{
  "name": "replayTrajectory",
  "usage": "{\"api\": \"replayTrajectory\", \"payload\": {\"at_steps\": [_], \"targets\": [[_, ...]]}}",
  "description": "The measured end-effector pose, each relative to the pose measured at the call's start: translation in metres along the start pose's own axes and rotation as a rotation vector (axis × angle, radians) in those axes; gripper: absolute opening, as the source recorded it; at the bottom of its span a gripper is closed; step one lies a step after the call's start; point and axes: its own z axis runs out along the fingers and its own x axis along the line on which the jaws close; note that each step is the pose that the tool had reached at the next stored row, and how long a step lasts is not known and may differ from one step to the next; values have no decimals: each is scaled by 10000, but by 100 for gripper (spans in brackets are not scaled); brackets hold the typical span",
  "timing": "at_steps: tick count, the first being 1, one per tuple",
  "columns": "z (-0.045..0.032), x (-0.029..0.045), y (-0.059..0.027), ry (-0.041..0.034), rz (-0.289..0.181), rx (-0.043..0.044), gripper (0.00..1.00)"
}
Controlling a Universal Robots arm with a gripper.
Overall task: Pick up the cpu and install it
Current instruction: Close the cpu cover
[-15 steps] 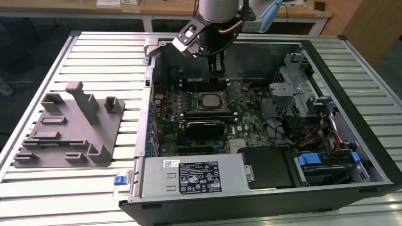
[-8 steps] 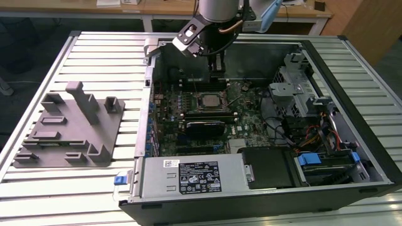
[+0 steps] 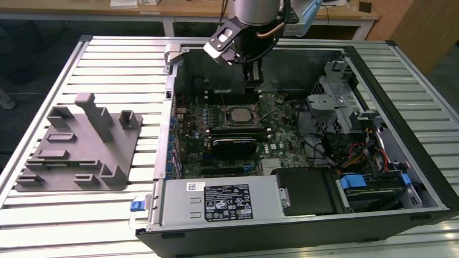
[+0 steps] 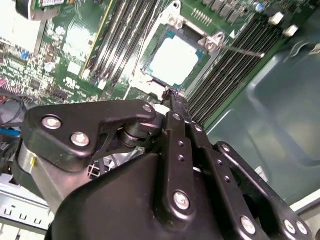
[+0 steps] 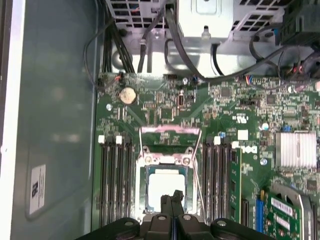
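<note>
ok quick one. the cpu (image 5: 167,186) isn't on the grey tray (image 3: 72,156) at all. That tray sits on the slatted table (image 3: 86,220) at the exterior view's left, well apart from the PC case (image 3: 401,107). The chip is lying flat in the socket (image 5: 141,186) on the motherboard (image 5: 225,120), shiny top up, between the two banks of RAM slots (image 5: 115,185). The socket's load plate (image 5: 170,131) is flipped up off it imo, so the chip looks seated but not clamped down. The gripper (image 5: 172,196) has its fingers pinched together w/ nothing between them, so it's empty. The relation that matters: in both wrist views the joined tip sits over the chip's near edge, roughly mid-edge in the first wrist view and closer to a corner of the chip in the second wrist view. So the cpu lies straight ahead of and below the tip, not off to a side. It's square, so there's no real long axis, but its edges run parallel w/ the RAM slots, and the seam between the fingers points across the chip toward the raised plate. In the exterior view the fingers hang inside the case on the far side of the socket. The tip isn't touching the chip, it's hovering over it, tbh.
</note>
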Motion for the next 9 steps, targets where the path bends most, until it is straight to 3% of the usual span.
{"api": "replayTrajectory", "payload": {"at_steps": [9], "targets": [[10,-3,201,1,2,0,11]]}}
